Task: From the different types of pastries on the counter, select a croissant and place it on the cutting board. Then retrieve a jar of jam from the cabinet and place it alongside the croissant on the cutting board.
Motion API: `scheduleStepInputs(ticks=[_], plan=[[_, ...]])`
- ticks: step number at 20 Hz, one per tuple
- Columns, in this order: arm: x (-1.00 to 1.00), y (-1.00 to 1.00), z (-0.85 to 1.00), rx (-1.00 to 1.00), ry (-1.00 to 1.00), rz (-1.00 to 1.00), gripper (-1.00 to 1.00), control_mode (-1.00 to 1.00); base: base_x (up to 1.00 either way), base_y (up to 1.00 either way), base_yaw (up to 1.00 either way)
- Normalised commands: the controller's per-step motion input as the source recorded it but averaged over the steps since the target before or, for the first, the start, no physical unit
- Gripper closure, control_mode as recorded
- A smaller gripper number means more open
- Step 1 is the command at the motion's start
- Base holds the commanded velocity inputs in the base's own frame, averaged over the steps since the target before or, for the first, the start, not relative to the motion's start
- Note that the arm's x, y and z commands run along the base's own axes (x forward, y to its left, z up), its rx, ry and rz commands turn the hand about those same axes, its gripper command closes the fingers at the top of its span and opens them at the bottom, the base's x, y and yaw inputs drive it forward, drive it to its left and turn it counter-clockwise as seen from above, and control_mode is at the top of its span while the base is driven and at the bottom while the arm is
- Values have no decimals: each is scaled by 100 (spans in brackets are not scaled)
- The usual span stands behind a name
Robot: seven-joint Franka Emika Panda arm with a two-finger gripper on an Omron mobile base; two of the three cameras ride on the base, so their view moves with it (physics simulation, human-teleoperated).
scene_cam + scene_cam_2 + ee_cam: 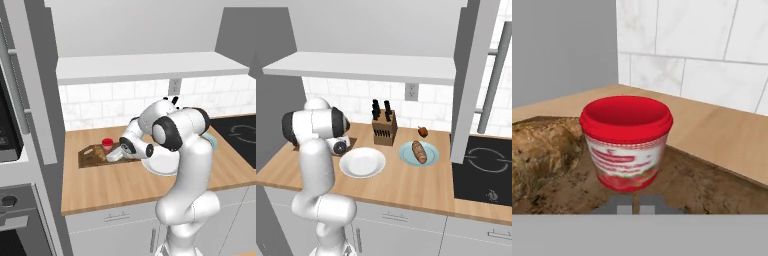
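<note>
The jar of jam (626,142), red with a red lid and a pale band, stands upright on the dark cutting board (707,187). The golden-brown croissant (539,152) lies on the board just left of the jar. My gripper (635,205) sits low in front of the jar, its fingertips shut together with nothing between them and a small gap to the jar. From the left base view, the jar (107,144) stands near the middle of the board's (87,159) back edge, with the gripper (114,155) right beside it. The cabinet shelf (150,67) hangs above the counter (125,185).
A round white plate (362,162) lies right of the arm. Further right are a knife block (384,127), a pale blue plate (406,156) with the oblong pastry (419,151), the tiny dark pastry (423,131) and a black hob (483,162). A grey oven column (30,125) stands left.
</note>
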Motion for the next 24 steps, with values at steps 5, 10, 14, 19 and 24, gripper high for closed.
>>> scheduleStepInputs(ticks=[5, 10, 14, 19, 24], plan=[[-24, -26, 28, 7, 5, -1, -100, -100, 0, 0, 0], [-50, -32, 79, 11, 26, 0, -100, -100, 0, 0, 0], [-65, -38, 88, 12, 33, -5, -100, -100, 0, 0, 0], [-61, -34, 100, 1, 26, -8, -100, -100, 0, 0, 0], [-51, -24, 100, -1, 21, -16, -100, -100, 0, 0, 0]])
